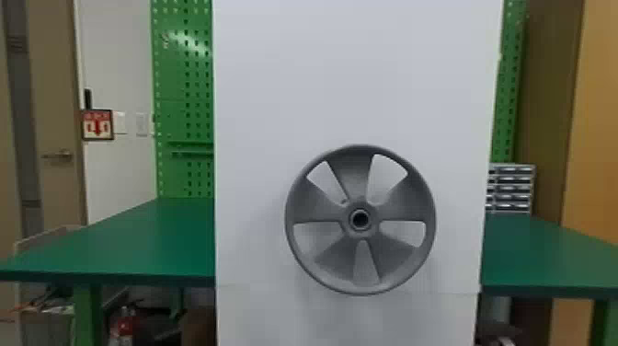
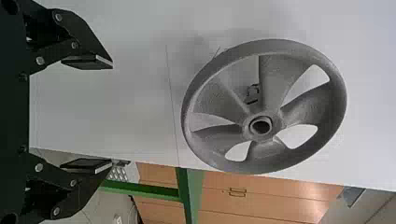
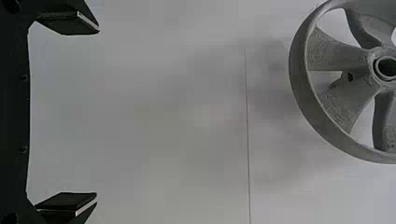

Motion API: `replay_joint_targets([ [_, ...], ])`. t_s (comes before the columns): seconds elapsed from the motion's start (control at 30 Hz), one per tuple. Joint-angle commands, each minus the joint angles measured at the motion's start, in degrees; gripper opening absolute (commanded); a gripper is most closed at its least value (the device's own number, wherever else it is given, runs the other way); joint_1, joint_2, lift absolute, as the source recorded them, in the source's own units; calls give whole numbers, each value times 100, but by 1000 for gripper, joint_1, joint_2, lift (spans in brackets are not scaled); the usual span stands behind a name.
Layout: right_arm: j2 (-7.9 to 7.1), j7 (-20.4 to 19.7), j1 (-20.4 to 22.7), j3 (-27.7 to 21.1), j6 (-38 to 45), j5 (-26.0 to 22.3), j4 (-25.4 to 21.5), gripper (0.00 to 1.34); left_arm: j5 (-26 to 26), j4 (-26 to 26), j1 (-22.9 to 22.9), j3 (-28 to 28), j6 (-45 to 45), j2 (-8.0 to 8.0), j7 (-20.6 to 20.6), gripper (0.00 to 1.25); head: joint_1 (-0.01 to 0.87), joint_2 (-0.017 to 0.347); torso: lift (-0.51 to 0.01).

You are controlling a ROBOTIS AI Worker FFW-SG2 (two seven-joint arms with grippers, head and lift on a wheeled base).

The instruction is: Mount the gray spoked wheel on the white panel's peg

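The gray spoked wheel (image 1: 317,204) is upright against the white panel (image 1: 276,92), ahead of both my grippers and touching neither. My left gripper (image 2: 112,113) is partly open with nothing between its fingers, the wheel directly before its tips. My right gripper (image 3: 98,113) is wide, and empty too, the wheel well apart beyond its tips and off to one side.

With nothing of mine bearing its weight, I take the wheel to be on the peg already. Behind the spokes, as my left gripper faces them, there is a small dark fitting (image 2: 254,88); it may belong to the mount, but I can't make out how deep the hub (image 1: 360,233) sits.

I judge the wheel stiff and fairly light for its breadth, not fragile, perhaps a little slick on my flat fingers. If it needs seating, I'd pinch the rim (image 3: 298,74) on opposite sides, one gripper each, and push square; a one-sided grip on a thin spoke could twist it or cock the bore.
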Motion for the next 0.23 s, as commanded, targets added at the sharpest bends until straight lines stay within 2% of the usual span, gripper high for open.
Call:
replay_joint_targets([
  [0.0, 0, 0, -14, 45, 0, 0, 9, 1289, 0, 0, 1, -9, 0, 2, 0, 752, 123, -8, -397],
  [0.2, 9, 0, -23, 54, 0, 0, 44, 1289, 0, 0, 1, 0, 0, 2, 0, 752, 123, -8, -397],
])
